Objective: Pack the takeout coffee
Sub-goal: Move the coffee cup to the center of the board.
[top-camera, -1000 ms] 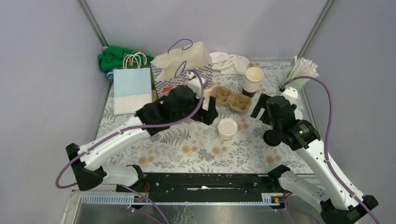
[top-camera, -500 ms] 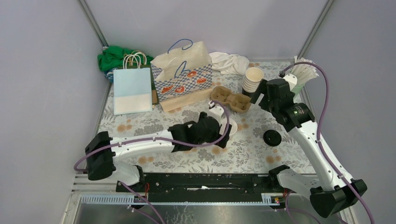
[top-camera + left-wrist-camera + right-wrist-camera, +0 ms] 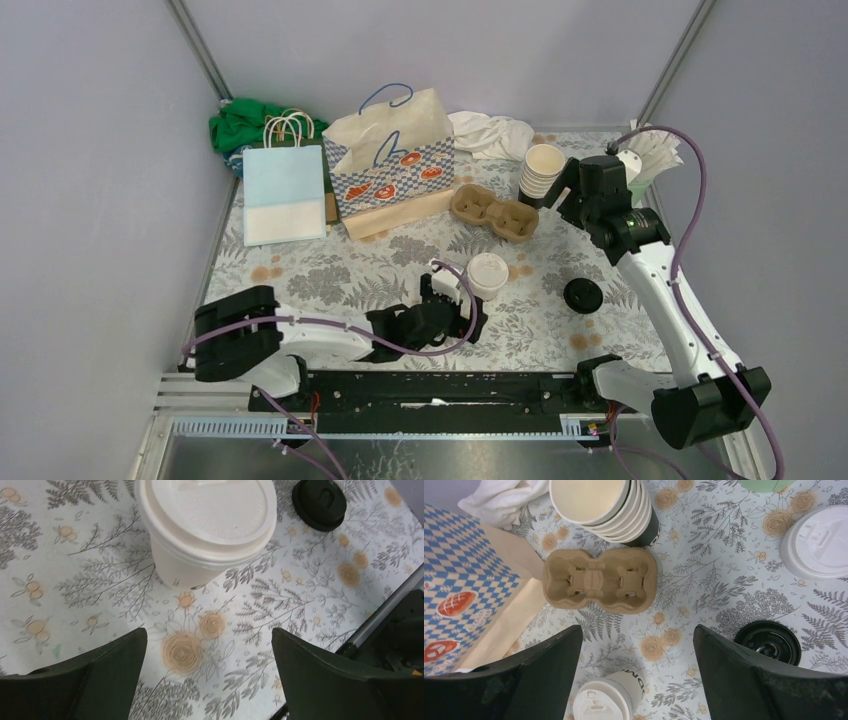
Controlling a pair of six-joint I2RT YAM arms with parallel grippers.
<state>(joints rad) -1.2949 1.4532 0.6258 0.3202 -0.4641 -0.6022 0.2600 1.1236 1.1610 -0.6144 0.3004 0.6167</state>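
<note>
One cream paper cup, round white lid, upright, dark lettering.

Left claw wide open over the floral counter, a lidded paper cup just beyond it.

The two dark fingers stand well apart at the near edge, with only the printed counter between them. The cream cup stands upright on the far side of the gap, touching neither finger, its white plastic lid seated flat on the rim. A round black lid lies on the counter to the right of the cup, apart from it.
</note>
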